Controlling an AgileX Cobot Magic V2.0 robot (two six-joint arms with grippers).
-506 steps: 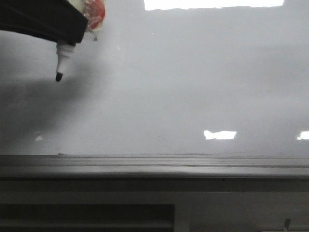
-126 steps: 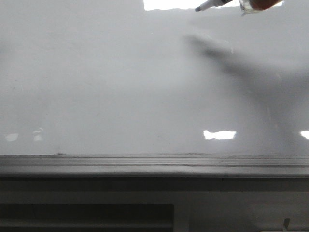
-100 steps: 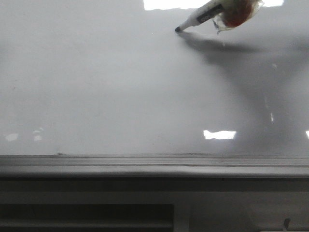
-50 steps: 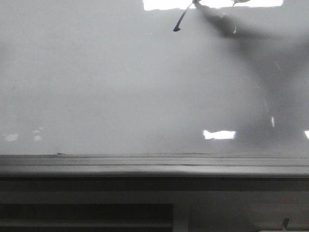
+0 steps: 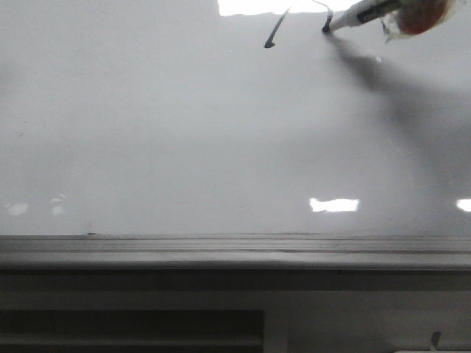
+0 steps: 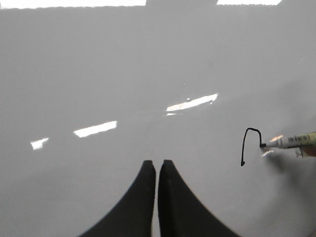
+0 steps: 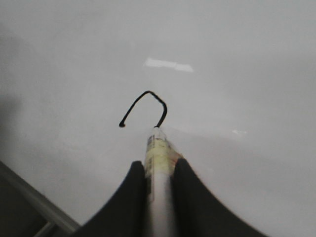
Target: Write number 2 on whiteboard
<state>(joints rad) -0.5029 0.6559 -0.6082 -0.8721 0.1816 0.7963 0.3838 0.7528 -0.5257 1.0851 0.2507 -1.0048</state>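
The whiteboard (image 5: pixel 184 132) fills the front view, pale and glossy. A thin black hook-shaped stroke, the curved top of the number 2 (image 5: pixel 276 29), sits near its upper edge. It also shows in the left wrist view (image 6: pixel 245 143) and the right wrist view (image 7: pixel 145 101). My right gripper (image 7: pixel 158 165) is shut on a white marker (image 7: pixel 158 148). The marker (image 5: pixel 360 13) has its black tip on the board at the stroke's right end. My left gripper (image 6: pixel 157 164) is shut and empty, off the board's face, well away from the stroke.
A grey metal ledge (image 5: pixel 235 250) runs along the board's lower edge, with a dark recess below it. An orange-red taped lump (image 5: pixel 419 16) sits on the marker's body. Bright light reflections (image 5: pixel 335 204) lie on the board. The ledge corner shows in the right wrist view (image 7: pixel 29 202).
The marker touched the board at the upper middle, drew a line upward, then moved right and down. The stroke has grown from a short rising line into a hook.
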